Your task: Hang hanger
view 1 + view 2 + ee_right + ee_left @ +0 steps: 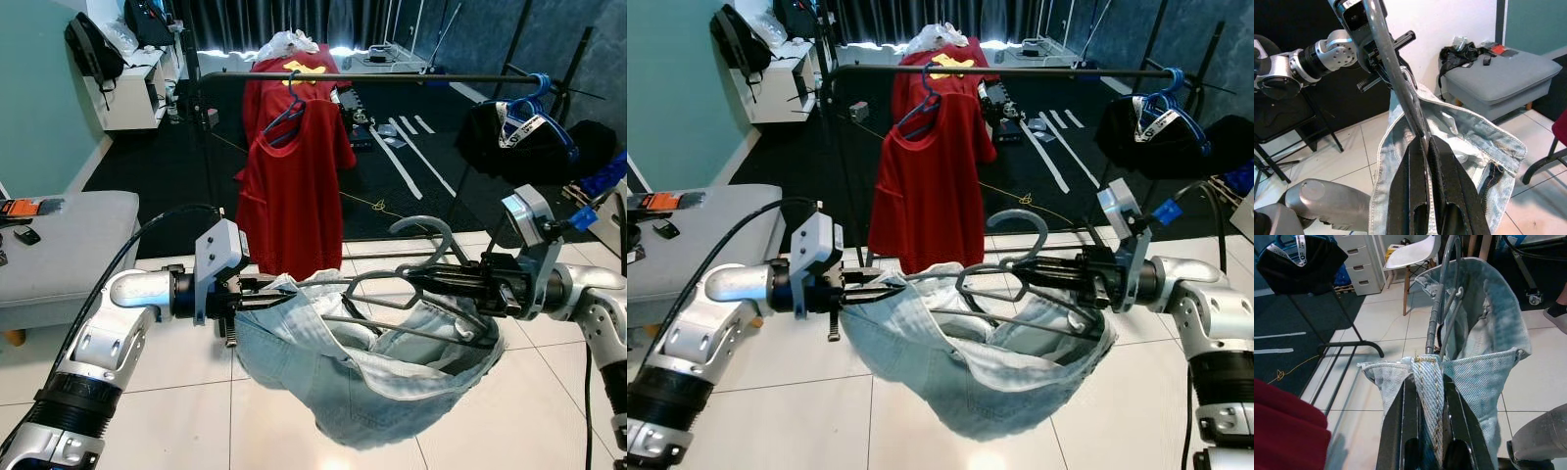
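We've got the grey hanger (pixel 416 279) at chest height, well below the rail (pixel 392 78) at twelve o'clock; our right gripper (pixel 441 282) has its jaws clamped on the wire, our left gripper (pixel 257 294) pinches the denim garment (pixel 372 382) at nine o'clock. Risk now: the sagging denim slides off, or the flat-lying hook misses the rail, or we brush the red shirt (pixel 294 186)

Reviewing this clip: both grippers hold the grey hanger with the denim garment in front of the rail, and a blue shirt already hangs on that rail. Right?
Not quite: the shirt on the rail is red, as the left eye view shows. The rest stands: the left gripper pinches the denim garment's edge, and the right gripper clamps the grey hanger.
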### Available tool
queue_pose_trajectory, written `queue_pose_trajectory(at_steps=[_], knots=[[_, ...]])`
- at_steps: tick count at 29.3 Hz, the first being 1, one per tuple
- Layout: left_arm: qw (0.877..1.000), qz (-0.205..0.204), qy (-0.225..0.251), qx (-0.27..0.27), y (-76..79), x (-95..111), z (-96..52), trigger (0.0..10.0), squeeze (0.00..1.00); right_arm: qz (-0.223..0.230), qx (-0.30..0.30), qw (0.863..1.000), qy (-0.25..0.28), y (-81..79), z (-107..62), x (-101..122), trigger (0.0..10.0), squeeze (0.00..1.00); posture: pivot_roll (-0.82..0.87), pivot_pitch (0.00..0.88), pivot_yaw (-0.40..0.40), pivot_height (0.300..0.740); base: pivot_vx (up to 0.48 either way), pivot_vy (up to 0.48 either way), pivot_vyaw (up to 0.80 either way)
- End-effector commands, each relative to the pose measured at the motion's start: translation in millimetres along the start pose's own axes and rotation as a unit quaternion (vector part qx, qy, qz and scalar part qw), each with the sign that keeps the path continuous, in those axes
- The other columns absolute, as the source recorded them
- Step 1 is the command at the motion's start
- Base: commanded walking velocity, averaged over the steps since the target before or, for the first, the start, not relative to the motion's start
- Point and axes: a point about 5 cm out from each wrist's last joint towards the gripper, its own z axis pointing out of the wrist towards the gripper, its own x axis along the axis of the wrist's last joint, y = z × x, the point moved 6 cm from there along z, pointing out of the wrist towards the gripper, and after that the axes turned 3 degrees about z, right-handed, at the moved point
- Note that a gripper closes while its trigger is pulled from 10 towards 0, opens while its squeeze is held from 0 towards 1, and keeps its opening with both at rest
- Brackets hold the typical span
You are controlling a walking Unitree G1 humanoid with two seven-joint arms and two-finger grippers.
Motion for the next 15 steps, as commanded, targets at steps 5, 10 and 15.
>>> queue_pose_trajectory(at_steps=[5, 10, 15], knots=[[0.999, 0.017, 0.034, -0.001, -5.3, 17.6, 3.5, 0.0, 0.0, -0.007, 0.018, 1.0, -0.017, -3.1, 9.1, -3.3, 2.4, 0.0, -0.03, 0.014, -0.038, 0.74, 0.0, 0.0, 0.0], [0.999, 0.017, 0.05, -0.011, -2.2, 24.4, 6.0, 0.0, 0.0, -0.032, -0.002, 0.999, -0.04, 5.4, 18.8, -9.5, 10.0, 0.8, -0.03, 0.02, -0.046, 0.74, 0.0, 0.0, 0.0], [0.998, 0.017, 0.058, -0.023, 2.7, 28.1, 7.6, 0.0, 0.0, -0.045, -0.01, 0.998, -0.049, 9.7, 21.8, -10.9, 10.0, 0.0, -0.03, 0.02, -0.046, 0.74, 0.0, 0.0, 0.0]])
